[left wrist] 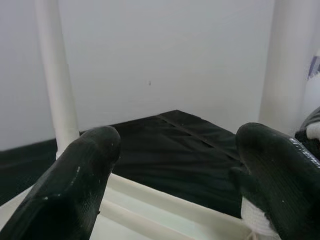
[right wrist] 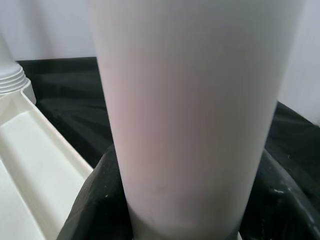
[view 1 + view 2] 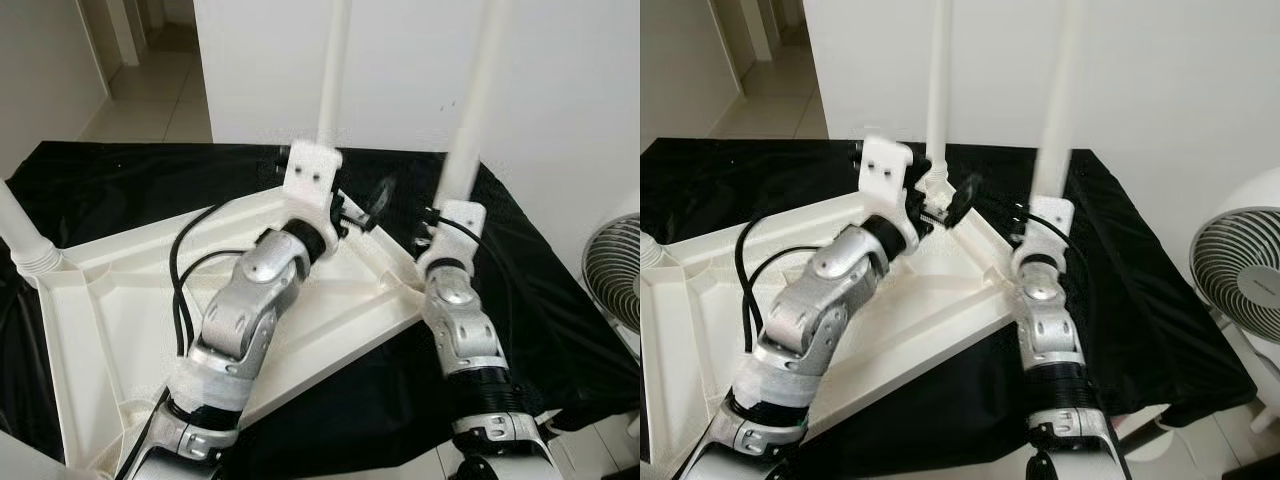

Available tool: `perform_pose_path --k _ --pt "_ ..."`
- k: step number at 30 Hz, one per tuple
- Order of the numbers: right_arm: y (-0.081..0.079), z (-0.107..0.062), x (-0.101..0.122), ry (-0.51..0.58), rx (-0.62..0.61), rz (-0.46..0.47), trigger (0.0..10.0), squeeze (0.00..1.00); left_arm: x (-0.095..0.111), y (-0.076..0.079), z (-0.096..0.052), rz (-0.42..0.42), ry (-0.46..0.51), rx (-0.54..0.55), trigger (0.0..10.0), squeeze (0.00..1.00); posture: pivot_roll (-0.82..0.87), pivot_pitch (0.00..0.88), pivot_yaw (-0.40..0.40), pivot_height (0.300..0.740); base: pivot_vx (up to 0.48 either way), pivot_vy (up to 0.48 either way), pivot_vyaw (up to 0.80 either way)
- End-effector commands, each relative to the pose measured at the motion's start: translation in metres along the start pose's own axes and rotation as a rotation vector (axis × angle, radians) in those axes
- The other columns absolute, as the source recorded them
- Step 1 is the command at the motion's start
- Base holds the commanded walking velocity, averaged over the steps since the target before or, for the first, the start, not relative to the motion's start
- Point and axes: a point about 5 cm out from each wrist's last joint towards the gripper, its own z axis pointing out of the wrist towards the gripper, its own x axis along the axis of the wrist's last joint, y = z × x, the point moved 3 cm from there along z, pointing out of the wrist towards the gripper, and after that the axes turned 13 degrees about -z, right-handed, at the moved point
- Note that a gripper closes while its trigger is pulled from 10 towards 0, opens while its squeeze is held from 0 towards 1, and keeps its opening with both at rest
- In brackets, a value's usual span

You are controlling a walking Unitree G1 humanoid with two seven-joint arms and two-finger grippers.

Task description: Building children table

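Silver, jointed forearms rise from the near edge of the head views, each wrapped in black cable and capped by a white plastic wrist block. Between and under them lies the upturned white moulded-plastic tabletop (image 3: 130, 330), ribbed on its underside, resting on the black cloth-covered counter (image 3: 540, 290).

Further out, the right claw (image 2: 175, 220) is clenched around a smooth white plastic tube leg (image 2: 195, 100), its black fingers (image 2: 87, 210) pressed against both sides of the tube near its lower end. This leg stands close to upright, long axis vertical, just above the tabletop's far right corner, where its socket appears to be; the coming move probably turns on lowering it straight along that axis.

Just beside it, the left claw (image 1: 175, 175) is released, its textured black fingers (image 1: 75, 185) spread with nothing between them. It hovers near a second white tube leg (image 3: 333, 70) already standing upright at the far corner. A third leg with a ribbed collar (image 3: 25, 240) stands at the left corner. A white fan (image 3: 1240, 270) sits at the right, beyond the counter.
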Motion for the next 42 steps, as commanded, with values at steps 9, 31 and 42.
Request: perform_pose_path --k 9,31,42 --pt "0.020 0.001 0.011 0.068 -0.035 0.012 10.0 0.00 -0.060 0.011 -0.012 0.065 -0.199 -0.099 10.0 0.00 0.02 0.005 -0.034 0.740 0.000 0.000 0.00" --pt "0.027 0.003 0.016 0.074 -0.074 -0.010 10.0 0.00 -0.150 0.046 -0.026 0.142 -0.606 -0.219 10.0 0.00 0.01 0.016 -0.026 0.740 0.000 0.000 0.00" --pt "0.028 0.001 0.017 0.067 -0.090 -0.022 10.0 0.00 -0.154 0.040 -0.015 0.104 -0.636 -0.142 0.0 0.00 0.00 0.040 -0.012 0.740 0.000 0.000 0.00"
